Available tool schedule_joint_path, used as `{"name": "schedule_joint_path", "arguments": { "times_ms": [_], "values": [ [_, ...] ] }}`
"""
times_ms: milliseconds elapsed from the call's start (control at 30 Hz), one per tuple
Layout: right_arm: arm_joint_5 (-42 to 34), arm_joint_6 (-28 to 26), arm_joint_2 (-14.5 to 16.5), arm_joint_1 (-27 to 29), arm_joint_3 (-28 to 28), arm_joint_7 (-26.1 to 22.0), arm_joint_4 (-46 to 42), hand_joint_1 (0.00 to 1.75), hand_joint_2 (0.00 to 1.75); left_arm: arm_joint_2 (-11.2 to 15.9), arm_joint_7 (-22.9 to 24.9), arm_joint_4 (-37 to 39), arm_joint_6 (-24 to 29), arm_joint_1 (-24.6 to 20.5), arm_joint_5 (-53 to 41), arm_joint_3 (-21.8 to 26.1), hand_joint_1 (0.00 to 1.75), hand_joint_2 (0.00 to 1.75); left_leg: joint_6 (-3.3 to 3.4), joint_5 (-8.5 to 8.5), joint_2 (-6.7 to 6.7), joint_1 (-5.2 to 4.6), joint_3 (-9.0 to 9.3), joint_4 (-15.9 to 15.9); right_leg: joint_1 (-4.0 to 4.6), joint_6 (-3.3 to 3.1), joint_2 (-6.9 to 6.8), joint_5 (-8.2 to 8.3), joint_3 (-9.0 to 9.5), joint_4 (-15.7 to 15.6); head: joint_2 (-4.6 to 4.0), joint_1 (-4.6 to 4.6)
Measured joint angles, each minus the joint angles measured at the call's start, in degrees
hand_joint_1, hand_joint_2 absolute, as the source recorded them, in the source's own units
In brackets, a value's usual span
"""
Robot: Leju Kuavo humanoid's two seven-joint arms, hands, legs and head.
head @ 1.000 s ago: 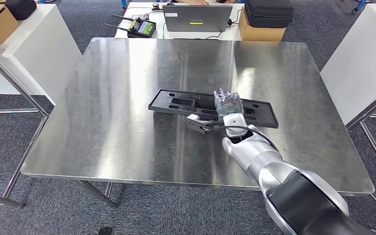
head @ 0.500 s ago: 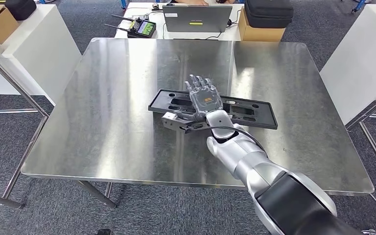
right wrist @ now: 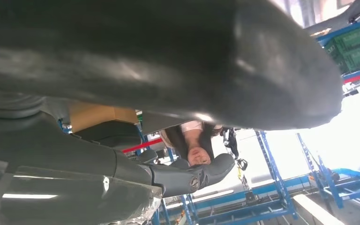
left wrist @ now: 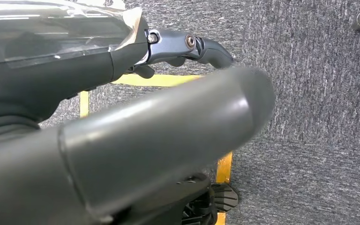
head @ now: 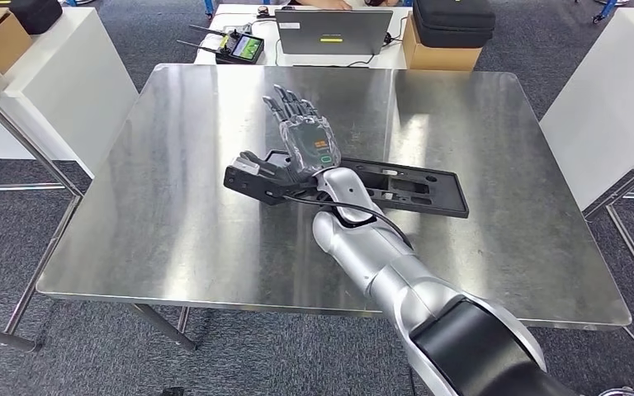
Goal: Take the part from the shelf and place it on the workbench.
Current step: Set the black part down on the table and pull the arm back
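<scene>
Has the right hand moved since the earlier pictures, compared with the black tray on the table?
Yes. The right hand has swept from the black tray's middle to over its left end.

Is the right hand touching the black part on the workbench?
Cannot tell. In the head view the right hand, fingers spread, overlaps the left end of the black part; no plain contact or gap shows.

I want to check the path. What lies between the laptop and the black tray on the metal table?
In the head view, only bare metal table lies between the laptop and the black tray, with the right hand raised open above that stretch.
</scene>
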Motion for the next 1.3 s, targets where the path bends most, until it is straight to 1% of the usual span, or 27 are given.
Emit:
{"name": "schedule_joint_path", "arguments": {
  "times_ms": [333,400,433,467,533,567,633,733,800,833,900,967,1067,1167,1300],
  "values": [
    [-0.28,0.25,0.02,0.28,-0.7,-0.24,-0.95,0.0,0.0,0.0,0.03,0.0,0.03,0.0,0.02,0.01,0.0,0.0,0.0,0.0,0.0,0.0,-0.01,0.0,0.0,0.0,0.0,0.0,0.0,0.0,-0.01,-0.01],
    [-4.19,1.68,0.28,0.63,-1.29,-3.44,-1.38,0.0,0.0,-0.04,0.31,0.0,0.53,0.0,0.25,0.01,0.0,0.0,0.0,0.0,0.0,0.01,-0.01,0.0,0.0,0.0,0.01,0.0,0.0,0.0,-0.01,0.0],
    [-8.73,3.41,0.61,1.15,-2.01,-6.73,-2.06,0.0,0.0,-0.09,0.47,0.0,0.97,0.01,0.51,0.02,0.0,0.0,0.0,0.0,0.01,0.01,0.0,0.0,0.0,0.0,0.02,0.0,0.0,0.0,-0.01,-0.01],
    [-15.02,5.97,1.08,1.99,-2.97,-10.82,-3.3,0.0,0.0,-0.19,0.6,0.0,1.51,0.01,0.86,0.05,0.0,0.0,0.0,0.0,0.01,0.01,0.01,0.0,0.01,0.0,0.02,0.0,-0.01,0.0,-0.02,0.0],
    [-28.74,12.35,1.94,4.41,-4.71,-18.06,-7.03,0.0,0.0,-0.46,0.49,0.0,2.32,0.01,1.62,0.15,0.0,0.0,0.0,0.0,0.0,0.01,0.02,0.0,0.02,0.0,0.02,0.0,-0.02,0.0,-0.02,-0.02],
    [-35.45,16.07,2.22,5.96,-5.25,-20.8,-9.73,0.0,0.0,-0.63,0.34,0.0,2.61,0.0,2.01,0.2,0.0,0.0,0.0,0.0,-0.02,0.01,0.02,0.0,0.02,0.0,0.01,-0.01,-0.02,0.0,-0.01,-0.02],
    [-46.45,23.17,2.39,9.75,-5.76,-24.22,-15.94,0.0,0.0,-0.92,0.01,0.0,2.89,0.01,2.68,0.27,0.0,0.0,0.0,-0.01,-0.04,0.02,0.02,-0.01,0.03,0.0,0.0,-0.02,-0.02,0.0,-0.01,-0.01],
    [-60.73,34.7,1.84,16.6,-5.89,-26.56,-27.83,0.0,0.0,-1.11,-0.62,0.0,2.6,-0.01,3.23,0.36,0.0,0.0,0.0,-0.03,-0.02,0.01,0.01,-0.01,0.03,0.0,0.0,-0.02,-0.03,-0.02,-0.02,-0.01],
    [-68.1,41.2,0.78,20.87,-5.89,-27.96,-34.76,0.0,0.0,-1.14,-0.99,0.0,2.1,-0.09,3.52,0.39,0.0,0.0,0.04,-0.06,-0.02,-0.01,0.05,-0.01,0.04,0.0,-0.01,-0.04,-0.04,-0.06,-0.01,-0.02],
    [-70.85,43.58,-0.01,23.16,-5.95,-29.21,-38.21,0.0,0.0,-1.16,-1.16,-0.01,1.88,-0.18,3.82,0.39,0.0,0.0,0.08,-0.09,-0.04,-0.01,0.08,-0.01,0.05,0.02,-0.02,-0.06,-0.02,-0.09,-0.01,-0.01],
    [-72.89,45.98,-1.93,28.47,-6.24,-32.39,-45.01,0.0,0.0,-1.2,-1.41,-0.02,1.69,-0.45,4.56,0.44,0.0,0.0,0.17,-0.15,-0.08,-0.02,0.12,-0.01,0.07,0.08,-0.04,-0.12,0.08,-0.14,-0.01,0.0],
    [-70.15,46.2,-4.06,33.91,-6.8,-34.62,-51.65,0.0,0.0,-1.16,-1.61,-0.05,1.63,-0.74,5.11,0.52,0.0,0.0,0.23,-0.19,-0.06,-0.03,0.08,-0.02,0.05,0.15,-0.03,-0.14,0.17,-0.15,-0.01,-0.01],
    [-65.87,45.81,-6.51,40.74,-8.2,-35.67,-60.82,0.0,0.0,-0.86,-2.19,-0.08,1.13,-1.0,5.8,0.56,0.0,0.0,0.29,-0.25,0.0,-0.04,0.05,-0.02,0.04,0.16,0.02,-0.14,0.19,-0.15,-0.01,0.0],
    [-65.6,45.58,-7.59,44.65,-10.01,-35.76,-65.95,0.0,0.0,-0.35,-2.65,-0.09,0.49,-1.0,6.24,0.56,0.0,0.0,0.33,-0.3,0.0,-0.04,0.08,-0.02,0.01,0.18,0.02,-0.15,0.19,-0.16,-0.01,0.0],
    [-65.9,45.58,-8.46,47.19,-11.76,-35.76,-70.02,0.0,0.0,0.06,-2.81,-0.09,0.17,-1.0,6.27,0.58,0.0,0.0,0.34,-0.31,0.01,-0.04,0.1,-0.02,-0.01,0.18,0.03,-0.16,0.2,-0.16,0.0,-0.01]
  ]
}}
